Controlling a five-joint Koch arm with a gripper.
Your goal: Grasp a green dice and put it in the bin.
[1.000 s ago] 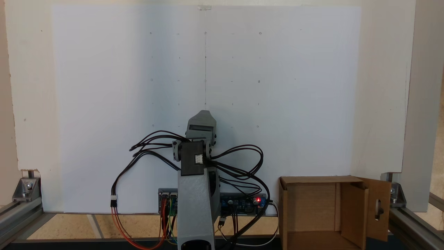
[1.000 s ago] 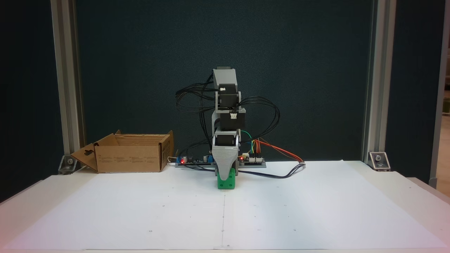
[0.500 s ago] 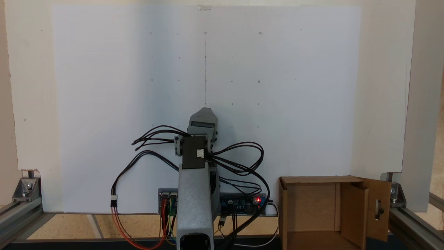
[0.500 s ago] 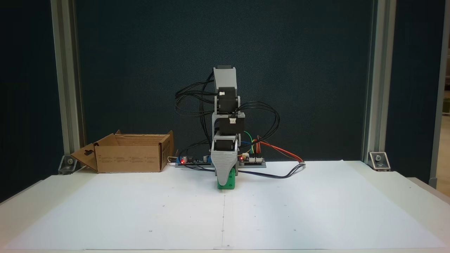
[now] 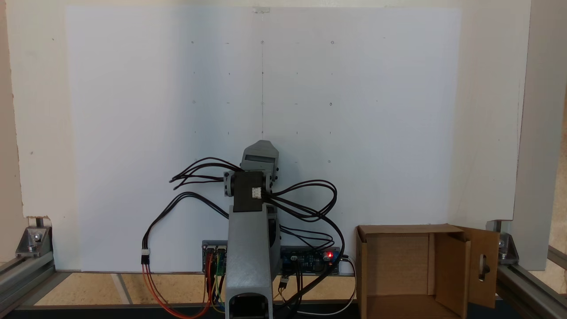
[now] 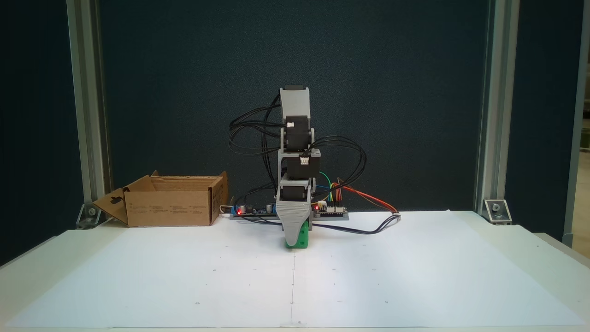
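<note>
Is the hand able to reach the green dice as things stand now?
Probably yes: the hand is down at the green dice, covering its front, with nothing between them. Whether it already grips cannot be told.

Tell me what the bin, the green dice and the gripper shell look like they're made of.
Bin: brown corrugated cardboard, matte, with folded flaps and a slot cutout.
Green dice: probably moulded plastic or foam; even bright green, rounded corners, faint pips.
Gripper: grey shell, likely 3D-printed plastic; matte, fine ridging on its front face. Black blocks above look like servo housings.
</note>
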